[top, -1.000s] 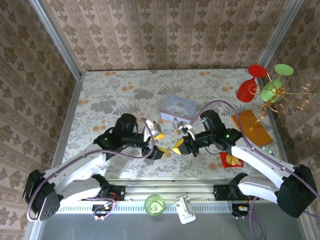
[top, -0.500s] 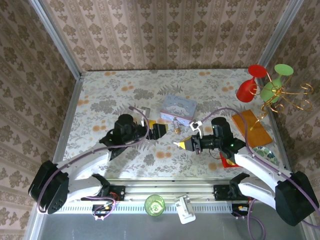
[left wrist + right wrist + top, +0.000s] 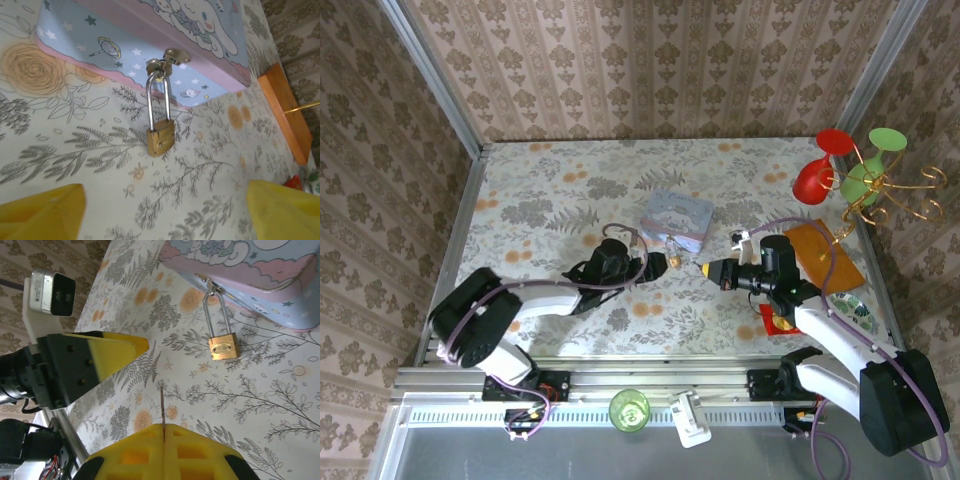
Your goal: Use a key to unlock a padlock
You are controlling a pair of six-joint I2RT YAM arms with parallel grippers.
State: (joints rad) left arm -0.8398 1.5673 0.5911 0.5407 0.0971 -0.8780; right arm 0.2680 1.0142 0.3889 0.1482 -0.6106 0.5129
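- Over the last second the left gripper (image 3: 657,262) has moved forward, up to the padlock (image 3: 160,142), and the right gripper (image 3: 713,270) has drawn back rightward.
- Left gripper: yellow fingers spread wide and holding nothing. The padlock lies untouched on the table (image 3: 550,180) ahead of them.
- Right gripper: fingers pressed together on the key (image 3: 161,405), whose thin blade sticks out, apart from the padlock.
- The padlock's shackle hangs from the hasp of the pale blue picture tin (image 3: 100,50).
- Count: one padlock, one key, one tin.
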